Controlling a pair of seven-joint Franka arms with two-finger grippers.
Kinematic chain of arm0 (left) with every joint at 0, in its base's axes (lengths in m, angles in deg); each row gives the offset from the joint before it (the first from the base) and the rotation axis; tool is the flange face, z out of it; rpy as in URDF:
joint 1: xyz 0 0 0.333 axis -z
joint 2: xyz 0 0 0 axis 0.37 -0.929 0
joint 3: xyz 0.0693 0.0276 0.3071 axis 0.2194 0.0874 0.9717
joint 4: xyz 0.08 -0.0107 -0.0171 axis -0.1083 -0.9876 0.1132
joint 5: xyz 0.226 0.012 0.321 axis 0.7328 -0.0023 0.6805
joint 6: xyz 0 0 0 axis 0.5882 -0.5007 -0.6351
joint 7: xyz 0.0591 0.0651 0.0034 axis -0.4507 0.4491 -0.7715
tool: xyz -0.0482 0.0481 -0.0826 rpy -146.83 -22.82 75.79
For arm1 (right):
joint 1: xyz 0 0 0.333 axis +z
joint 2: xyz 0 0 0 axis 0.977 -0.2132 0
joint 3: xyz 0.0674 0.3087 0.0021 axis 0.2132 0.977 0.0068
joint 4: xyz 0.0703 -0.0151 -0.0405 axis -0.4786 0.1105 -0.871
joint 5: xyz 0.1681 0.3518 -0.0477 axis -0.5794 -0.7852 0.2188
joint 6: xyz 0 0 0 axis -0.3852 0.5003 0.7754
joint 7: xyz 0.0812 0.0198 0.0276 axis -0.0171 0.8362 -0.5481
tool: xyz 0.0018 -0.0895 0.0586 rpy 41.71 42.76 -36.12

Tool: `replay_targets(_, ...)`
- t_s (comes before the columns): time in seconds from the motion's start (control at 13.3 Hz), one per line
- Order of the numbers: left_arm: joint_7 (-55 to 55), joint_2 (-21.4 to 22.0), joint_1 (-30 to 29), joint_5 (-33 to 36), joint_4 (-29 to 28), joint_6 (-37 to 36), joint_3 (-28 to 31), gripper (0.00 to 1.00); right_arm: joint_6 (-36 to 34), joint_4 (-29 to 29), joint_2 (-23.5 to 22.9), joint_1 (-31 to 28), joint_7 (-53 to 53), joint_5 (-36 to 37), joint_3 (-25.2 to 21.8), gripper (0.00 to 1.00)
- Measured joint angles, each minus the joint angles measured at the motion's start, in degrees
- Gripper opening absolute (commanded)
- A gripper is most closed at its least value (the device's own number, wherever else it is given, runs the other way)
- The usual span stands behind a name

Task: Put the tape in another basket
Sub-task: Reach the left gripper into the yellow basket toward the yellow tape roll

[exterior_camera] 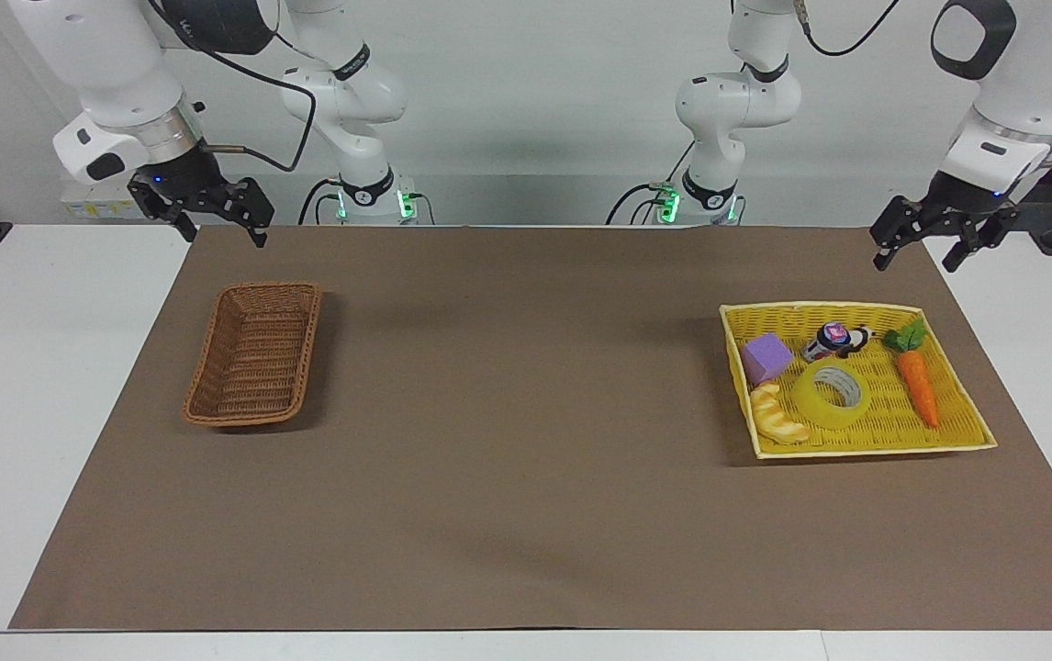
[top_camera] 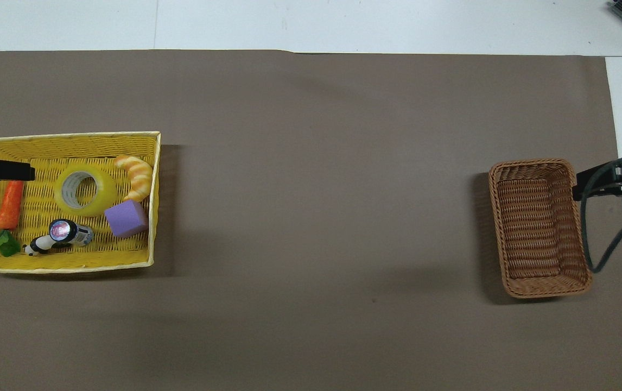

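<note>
The tape [exterior_camera: 809, 401], a yellow roll with a grey core, lies flat in the yellow woven tray [exterior_camera: 856, 450] at the left arm's end of the table, and shows in the overhead view [top_camera: 103, 194]. The brown wicker basket [exterior_camera: 255, 353] stands empty at the right arm's end and shows in the overhead view [top_camera: 539, 228]. My left gripper [exterior_camera: 917, 259] is open, up in the air over the tray's outer edge; one of its fingers [top_camera: 1, 169] shows over the carrot's tip. My right gripper [exterior_camera: 221, 237] is open, in the air beside the basket.
In the tray [top_camera: 67, 266] with the tape lie an orange carrot [exterior_camera: 917, 386], a purple cube [exterior_camera: 766, 357], a pale bread toy [exterior_camera: 778, 418] and a small can with a panda [exterior_camera: 833, 340]. A brown mat [exterior_camera: 526, 459] covers the table.
</note>
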Motion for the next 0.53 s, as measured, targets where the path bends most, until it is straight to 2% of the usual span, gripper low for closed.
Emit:
replay_targets(0.22,0.0,-3.8,-0.08,-0.3,-1.75,5.81,-0.06,1.0,0.96,1.48,0.68,0.03,0.0,-0.01,0.01,1.0)
replay_targets(0.53,0.12,-11.73,-1.92,-0.36,-2.5,14.1,-0.04,1.0,1.9,2.76,0.98,0.1,0.0,-0.04,0.08,1.0)
